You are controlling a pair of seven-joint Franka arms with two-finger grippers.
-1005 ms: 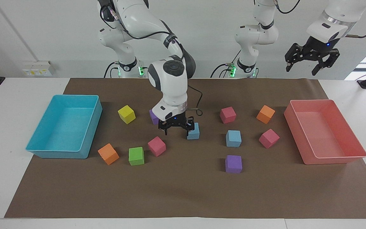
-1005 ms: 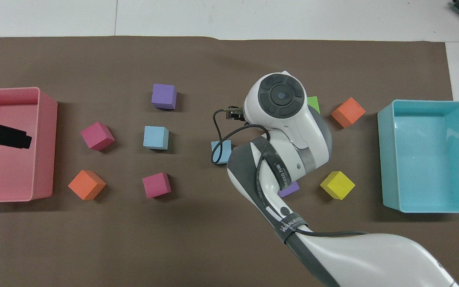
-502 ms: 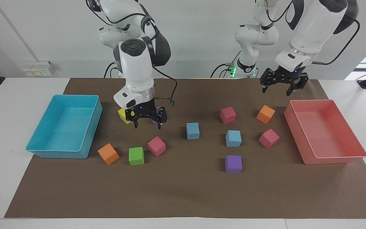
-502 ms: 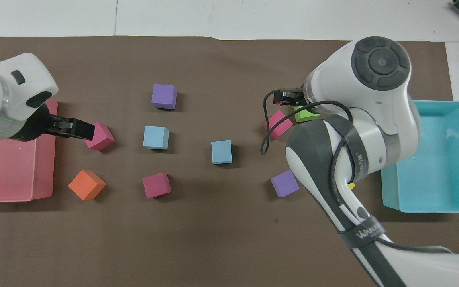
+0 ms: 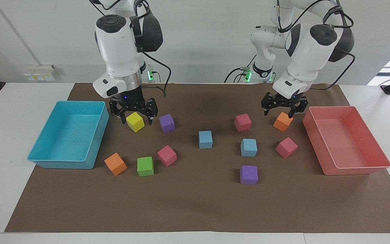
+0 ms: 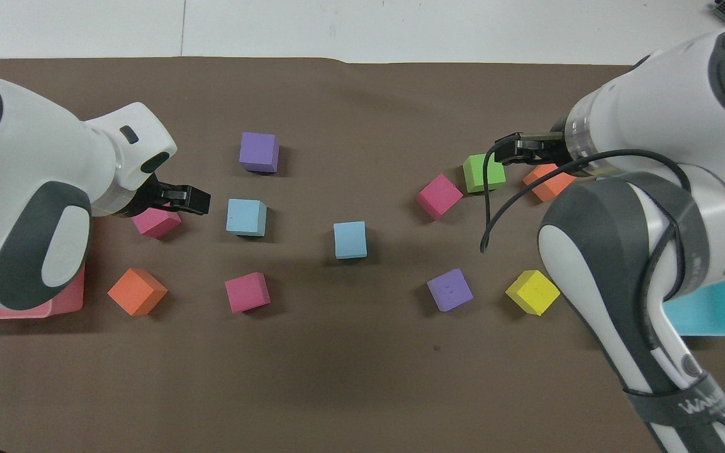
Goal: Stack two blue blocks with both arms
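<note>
On a brown mat (image 5: 195, 203) lie two blue blocks, apart and unstacked. One blue block (image 5: 205, 139) (image 6: 350, 240) sits near the mat's middle. The second blue block (image 5: 248, 147) (image 6: 246, 217) lies toward the left arm's end, slightly farther from the robots, with a purple cube (image 5: 248, 174) (image 6: 259, 151) farther out still and a pink cube (image 5: 242, 122) (image 6: 247, 292) nearer the robots.

Neither gripper holds anything. The right gripper (image 5: 133, 113) hangs high over a green cube, fingers spread, beside the turquoise tray (image 5: 42, 159). Another purple cube (image 5: 167, 122) (image 6: 450, 290) sits just beside a yellow one.

The left gripper (image 5: 282, 109) (image 6: 186, 200) hangs with fingers spread high over the mat by a magenta cube, near the pink tray (image 5: 354, 167). The magenta cube (image 5: 286, 147) (image 6: 156, 222) lies between that tray and the second blue block.

Toward the right arm's end lie an orange block (image 5: 115, 164) (image 6: 548, 183), the green cube (image 5: 145, 166) (image 6: 483, 173) and a rose cube (image 5: 167, 155) (image 6: 439, 196).
</note>
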